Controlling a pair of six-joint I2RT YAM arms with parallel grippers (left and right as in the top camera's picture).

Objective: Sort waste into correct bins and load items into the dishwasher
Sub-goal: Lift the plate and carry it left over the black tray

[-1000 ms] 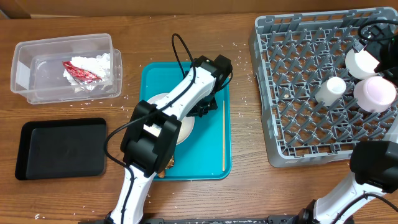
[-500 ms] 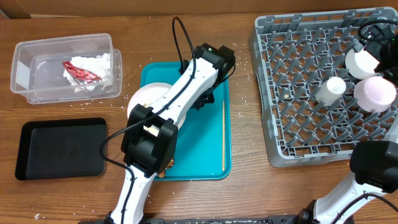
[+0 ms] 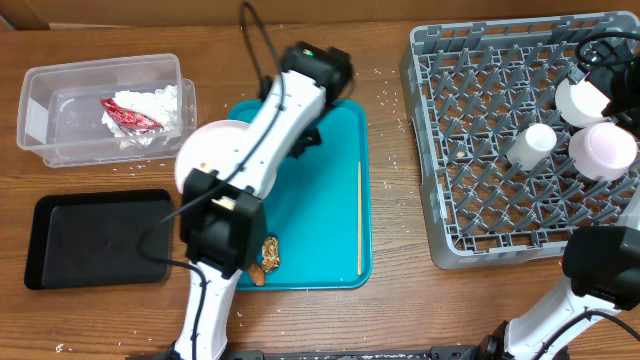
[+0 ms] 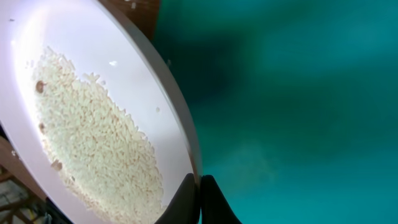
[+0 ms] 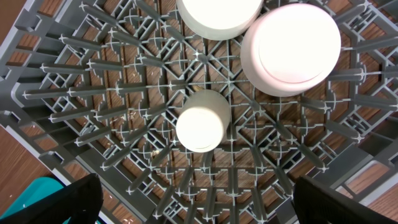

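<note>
Wood-grain counter (image 3: 390,300) is carrying the whole job, with a teal tray (image 3: 335,200) sitting at its centre. The left claw (image 4: 199,193) is pinching the rim of the large white plate (image 4: 143,81), its two dark tips clenched on the edge. This is probably because an edge grip leaves the plate's face free for tipping. A wide patch of rice (image 4: 93,143) is lying on that face, speckled with a few brown bits. The plate is hanging over the tray's left edge, nearer than the clear tub (image 3: 60,80) and farther than the black tray (image 3: 100,240). It looks as if it is heading for a bin, so the rice can be emptied before the plate goes to the rack. How steeply it is tilting is hard to tell.

A crumpled napkin (image 3: 150,105) and a red wrapper (image 3: 130,115) are lying together in the tub, so that waste is sorted. A thin orange stick (image 3: 360,215) is lying along the teal tray's right side. A brown chunk (image 3: 266,255) is waiting at its near edge.

On the right, the grey dish rack (image 3: 480,150) is holding two bowls (image 3: 603,148) and a small cup (image 3: 530,143) among its pegs. The bowls are touching each other at the far right, and the cup is sitting just to their left. The right claw (image 5: 196,186) is hanging above them with its jaws spread wide, gripping nothing.
</note>
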